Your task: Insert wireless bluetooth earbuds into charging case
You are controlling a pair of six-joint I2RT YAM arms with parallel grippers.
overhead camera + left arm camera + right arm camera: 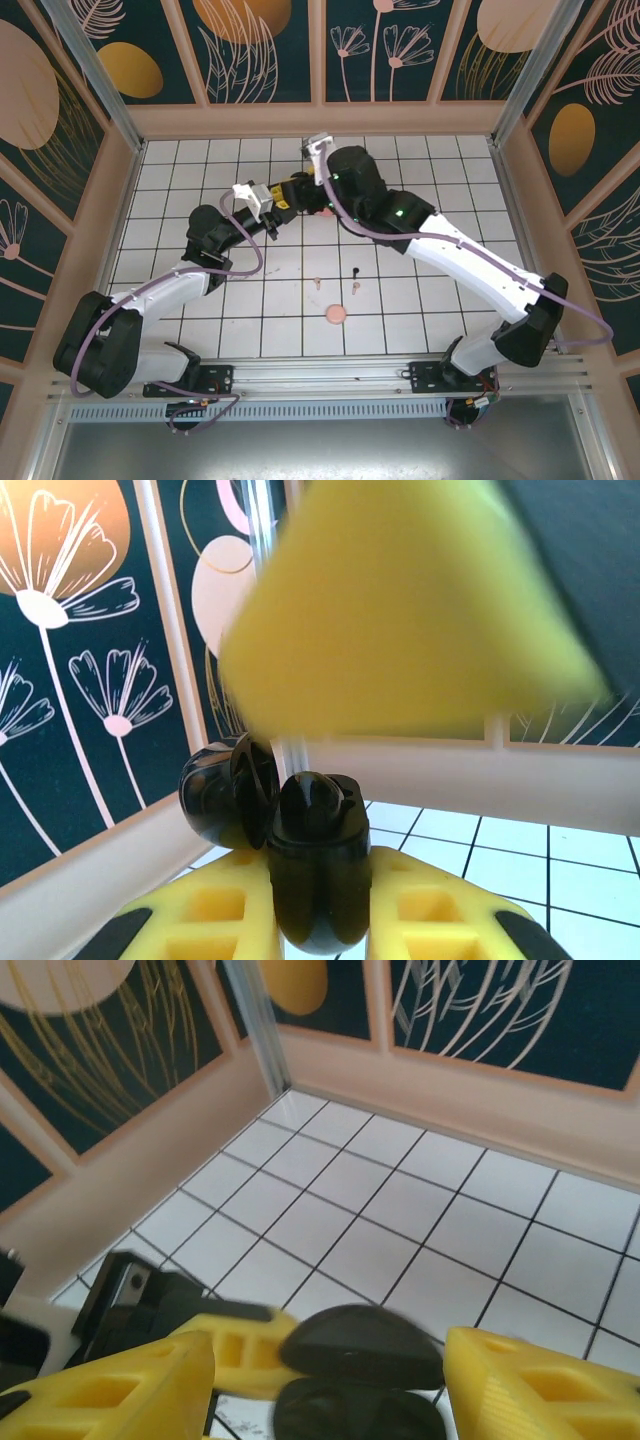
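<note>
The left jaws are clamped narrow on the black charging case [315, 880], which stands upright between their yellow fingers [205, 915] with its lid [225, 790] swung open to the left. The right jaws stand wide, with one yellow finger [545, 1385] on each side of the open case and clear of it (whether a bud sits inside cannot be told). In the top view both arms meet over the far middle of the white tiled worktop [280, 330]. Nearer the bases, well apart from the case, lie three earbuds: a black one [357, 271], a pale one [318, 283], and another pale one [357, 291] just beside the black. A round pink piece [335, 314] lies near them.
</note>
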